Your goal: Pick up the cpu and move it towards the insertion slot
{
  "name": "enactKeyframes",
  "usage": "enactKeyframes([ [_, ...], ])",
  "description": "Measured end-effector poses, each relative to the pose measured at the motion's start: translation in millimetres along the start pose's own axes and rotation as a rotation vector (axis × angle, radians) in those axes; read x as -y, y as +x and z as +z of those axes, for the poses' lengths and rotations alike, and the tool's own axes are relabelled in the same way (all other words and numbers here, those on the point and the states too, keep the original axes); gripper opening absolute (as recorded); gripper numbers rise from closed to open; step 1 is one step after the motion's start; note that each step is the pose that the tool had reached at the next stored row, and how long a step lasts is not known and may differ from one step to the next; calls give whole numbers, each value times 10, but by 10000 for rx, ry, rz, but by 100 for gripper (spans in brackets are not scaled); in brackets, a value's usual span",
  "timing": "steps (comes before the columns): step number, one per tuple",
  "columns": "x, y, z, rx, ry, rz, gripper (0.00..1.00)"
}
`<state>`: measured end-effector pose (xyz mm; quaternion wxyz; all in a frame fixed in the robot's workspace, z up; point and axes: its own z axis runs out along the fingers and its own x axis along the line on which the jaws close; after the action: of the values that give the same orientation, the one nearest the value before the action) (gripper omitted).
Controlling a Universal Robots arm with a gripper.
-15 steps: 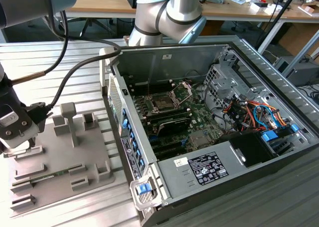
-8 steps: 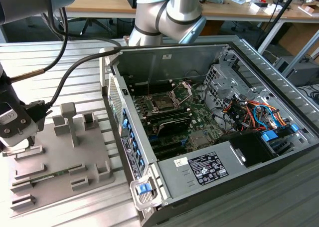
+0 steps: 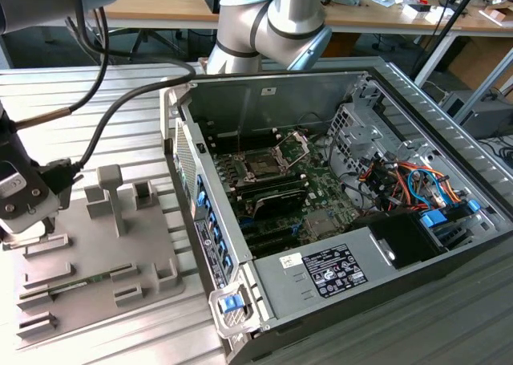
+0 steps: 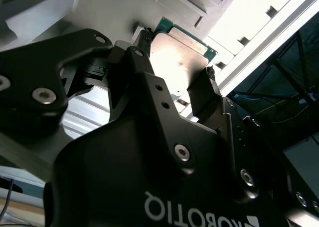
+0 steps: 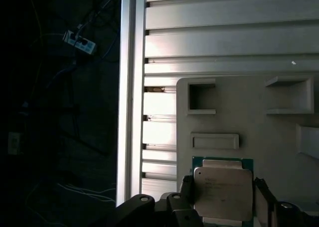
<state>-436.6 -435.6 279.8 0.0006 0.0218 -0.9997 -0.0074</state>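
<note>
The claw [image 5: 223,186] is closed on the cpu [image 5: 223,199]. In both wrist views one black finger [image 5: 187,191] presses one edge of the chip and the other finger presses the opposite edge, so the chip sits squarely between them.

The cpu lies flat. Its pale metal top faces up toward the claw's body and its underside faces the grey tray [image 5: 279,152] beneath the claw. It is so nearly square that no long axis stands out. The fingers span it from side to side, and a thin green strip of its board shows along the edge that points away from the claw's palm. Its edges run in line with the tray's raised blocks and pockets. The chip hangs clear of the tray.

In the exterior view the arm's wrist [image 3: 28,196] stands over the tray's corner at the exterior view's left, and the tray lies on a ribbed metal surface [image 3: 120,124]. An open computer case [image 3: 385,245] stands just beside the tray, on the side away from the claw. Inside it is the insertion slot [image 3: 263,166], with a dark centre and a silver frame. Its hinged bracket [image 3: 295,144] is swung up, and the slot is well apart from the claw.
</note>
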Motion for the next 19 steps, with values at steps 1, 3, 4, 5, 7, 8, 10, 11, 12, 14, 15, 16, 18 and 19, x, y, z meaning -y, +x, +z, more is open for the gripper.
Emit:
enactKeyframes([
  [1,0,0,-4,0,1,0,55],
  [3,0,0,-12,-1,0,0,55],
  [4,0,0,-18,-1,0,0,55],
  [5,0,0,-22,-1,0,0,55],
  [7,-1,0,-30,0,-1,0,55],
  [8,-1,0,-35,-1,0,0,55],
  [10,-1,0,-48,0,-1,0,55],
  [11,-1,0,-53,-1,-1,0,55],
  [12,-1,0,-57,-1,-1,0,55],
  [14,-1,0,-66,-1,-1,0,55],
  [15,-1,0,-71,-1,-1,-1,55],
  [16,-1,0,-76,0,-1,0,55],
  [18,-1,0,-93,-1,-1,-1,55],
  [19,-1,0,-101,-1,-1,-1,55],
])
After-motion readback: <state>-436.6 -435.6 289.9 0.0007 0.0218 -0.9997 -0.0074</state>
